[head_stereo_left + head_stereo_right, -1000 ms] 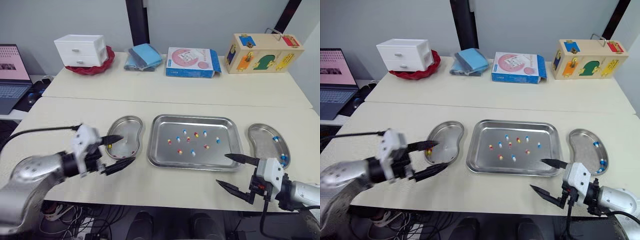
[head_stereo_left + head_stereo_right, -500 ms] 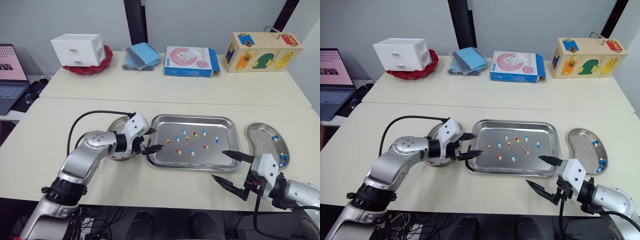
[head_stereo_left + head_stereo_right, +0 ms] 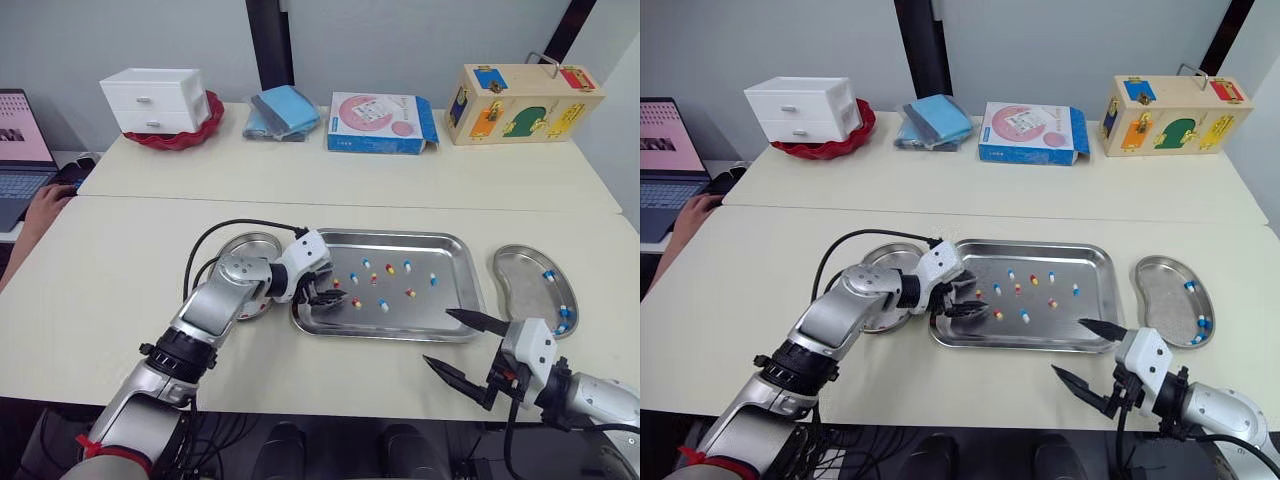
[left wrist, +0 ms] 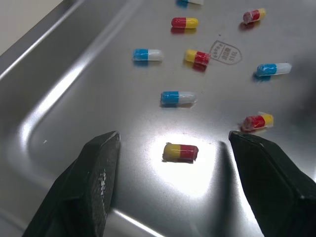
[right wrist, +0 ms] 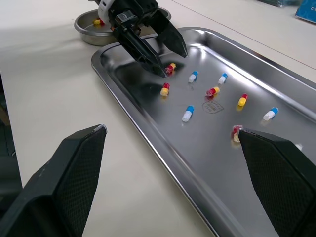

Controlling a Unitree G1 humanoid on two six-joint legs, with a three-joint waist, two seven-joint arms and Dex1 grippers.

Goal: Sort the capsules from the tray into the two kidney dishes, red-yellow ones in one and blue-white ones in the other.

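The steel tray (image 3: 445, 312) holds several loose capsules, red-yellow and blue-white. My left gripper (image 3: 325, 297) is low over the tray's left end, open, its fingers (image 4: 98, 163) on either side of a red-yellow capsule (image 4: 180, 151) without touching it. The left kidney dish (image 3: 243, 249) has red-yellow capsules (image 5: 98, 21) in it. Blue-white capsules (image 3: 549, 274) lie in the right kidney dish (image 3: 528, 288). My right gripper (image 3: 455, 342) hovers open near the table's front edge, just in front of the tray's right corner, with nothing in it.
On the back table stand white drawers (image 3: 152, 98) in a red bowl, folded blue cloths (image 3: 285, 110), a pink-and-blue box (image 3: 380, 122) and a wooden lock box (image 3: 525, 103). A laptop (image 3: 12, 140) and a person's hand (image 3: 45, 205) are at the far left.
My left gripper has moved right from the left kidney dish into the tray and come down around a red-yellow capsule. The right gripper has barely moved. A person's hand has appeared at the left.
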